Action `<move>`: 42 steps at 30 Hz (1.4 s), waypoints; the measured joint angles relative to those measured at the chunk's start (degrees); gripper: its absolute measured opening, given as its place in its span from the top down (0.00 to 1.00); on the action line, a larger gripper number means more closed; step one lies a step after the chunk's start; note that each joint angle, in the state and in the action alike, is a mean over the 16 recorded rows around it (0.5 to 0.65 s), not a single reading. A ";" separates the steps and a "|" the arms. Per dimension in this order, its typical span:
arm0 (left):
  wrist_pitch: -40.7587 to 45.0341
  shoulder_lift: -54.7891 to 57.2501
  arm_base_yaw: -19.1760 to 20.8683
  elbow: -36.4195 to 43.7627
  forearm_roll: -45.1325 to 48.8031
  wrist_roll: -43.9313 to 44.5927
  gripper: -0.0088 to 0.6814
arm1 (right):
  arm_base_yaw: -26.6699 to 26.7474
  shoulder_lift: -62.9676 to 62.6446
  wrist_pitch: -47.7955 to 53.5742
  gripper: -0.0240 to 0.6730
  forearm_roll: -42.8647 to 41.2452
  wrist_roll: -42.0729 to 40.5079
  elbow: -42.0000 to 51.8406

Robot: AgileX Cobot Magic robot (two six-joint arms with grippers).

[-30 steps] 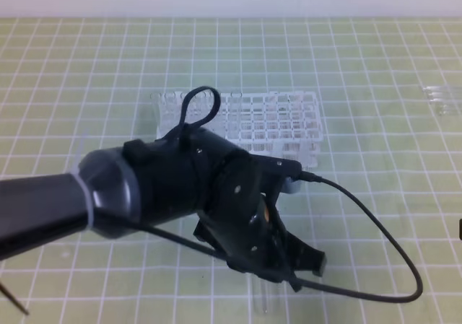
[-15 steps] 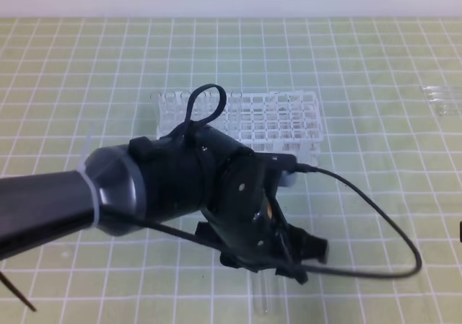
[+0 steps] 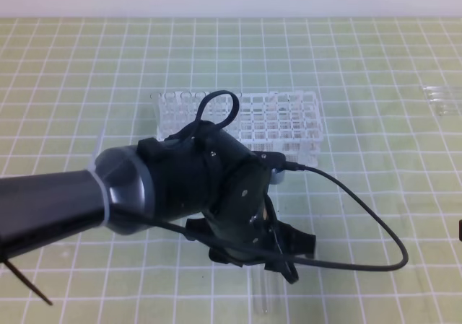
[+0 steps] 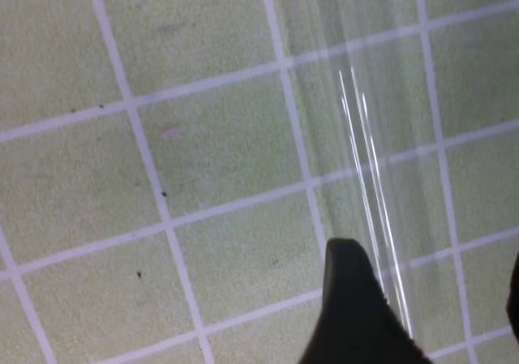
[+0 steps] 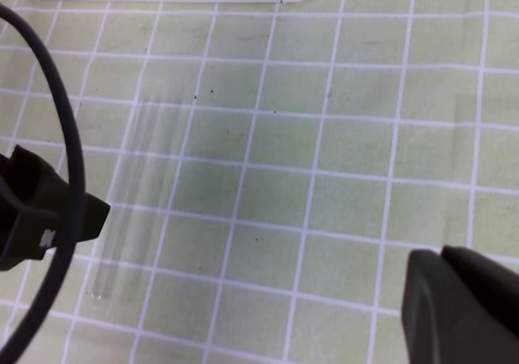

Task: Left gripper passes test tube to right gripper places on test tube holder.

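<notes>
- Left gripper [image 3: 278,255]: low over the bench [image 3: 375,86] at 6 o'clock in the high view, jaws spread wide, nothing clamped between them
- Left wrist view: one dark fingertip [image 4: 350,299] sits at the bottom edge, just beside the tube [image 4: 369,137]; whether it touches the glass I cannot tell
- Tube: lies flat on the bench, running from 12 toward 6 o'clock under the left gripper; its lower end [image 3: 265,299] shows beyond the claws in the high view
- Right wrist view: the tube [image 5: 122,194] lies on the green grid at 9 o'clock, clear of the rack
- Rack [image 3: 278,122]: white, stands on the bench at 12 o'clock from the left gripper, partly hidden by its cable loop; tube and rack are apart
- Right gripper [image 5: 462,307]: seen only in its own wrist view, at 5 o'clock, above the bench; jaws closed, holding nothing, well apart from the tube
- Cable [image 3: 361,208]: black, loops out from the left gripper toward 3 o'clock over the bench
</notes>
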 joint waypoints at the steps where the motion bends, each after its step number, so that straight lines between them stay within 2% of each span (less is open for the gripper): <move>1: -0.02 0.09 0.00 0.00 0.11 -0.01 0.46 | 0.00 0.00 -0.03 0.99 0.01 0.00 0.00; 18: -0.15 2.61 -0.12 -0.47 -2.50 0.15 0.45 | 0.00 0.00 -0.22 0.99 -0.13 0.00 0.00; 42: 4.79 11.16 -0.13 -6.89 -0.49 1.36 0.46 | 0.00 0.00 0.46 0.99 -0.45 0.00 0.00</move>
